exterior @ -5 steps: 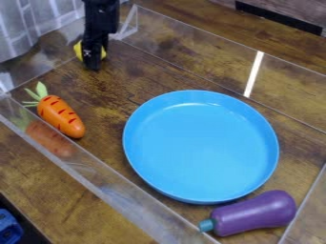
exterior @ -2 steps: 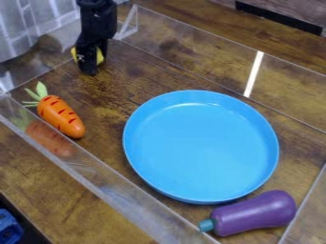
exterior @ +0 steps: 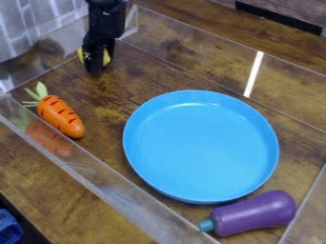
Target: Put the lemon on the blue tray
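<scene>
At the far left, my gripper [exterior: 97, 59] comes down from the top edge with its dark fingers closed around the small yellow lemon [exterior: 91, 63]. Only slivers of yellow show on either side of the fingers. The lemon is low over the wooden table; I cannot tell whether it touches the surface. The blue tray [exterior: 261, 181] is a large round shallow plate lying right of centre, with nothing in it. It is well apart from the gripper, toward the near right.
An orange carrot [exterior: 59, 115] with a green top lies at the left, beside the clear wall [exterior: 90, 181]. A purple eggplant [exterior: 254, 213] rests just in front of the tray's near rim. Clear plastic walls fence the wooden table.
The gripper has shifted slightly left and then back right near the far-left corner, and the yellow lemon has moved with it. The tray, carrot and eggplant stay put.
</scene>
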Controlling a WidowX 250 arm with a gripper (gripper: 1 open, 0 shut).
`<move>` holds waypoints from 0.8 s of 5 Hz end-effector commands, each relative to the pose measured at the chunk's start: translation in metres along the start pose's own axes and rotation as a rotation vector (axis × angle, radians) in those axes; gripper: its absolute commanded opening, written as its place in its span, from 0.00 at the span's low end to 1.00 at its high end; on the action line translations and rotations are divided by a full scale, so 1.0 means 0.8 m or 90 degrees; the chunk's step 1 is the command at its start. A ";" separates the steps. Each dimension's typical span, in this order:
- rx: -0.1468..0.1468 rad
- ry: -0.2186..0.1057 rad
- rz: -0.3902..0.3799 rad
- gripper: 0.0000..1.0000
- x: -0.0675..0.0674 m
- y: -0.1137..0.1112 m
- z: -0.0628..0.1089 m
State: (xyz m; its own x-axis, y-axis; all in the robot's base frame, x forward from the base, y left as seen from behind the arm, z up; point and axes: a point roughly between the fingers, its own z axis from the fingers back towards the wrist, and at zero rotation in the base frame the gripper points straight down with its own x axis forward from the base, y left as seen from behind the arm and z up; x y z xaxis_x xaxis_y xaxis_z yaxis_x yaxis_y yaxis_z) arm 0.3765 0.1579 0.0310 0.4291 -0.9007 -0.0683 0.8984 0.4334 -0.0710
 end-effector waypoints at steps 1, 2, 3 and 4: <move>0.090 -0.008 0.021 0.00 0.005 0.008 0.072; 0.088 -0.008 0.025 0.00 0.012 -0.001 0.078; 0.092 0.003 0.039 0.00 0.023 -0.018 0.114; 0.090 0.000 0.029 0.00 0.049 -0.042 0.133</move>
State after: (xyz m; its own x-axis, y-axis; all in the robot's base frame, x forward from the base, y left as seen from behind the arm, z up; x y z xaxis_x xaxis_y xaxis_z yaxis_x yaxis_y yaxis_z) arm 0.3697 0.1128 0.1004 0.4779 -0.8732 -0.0960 0.8765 0.4811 -0.0132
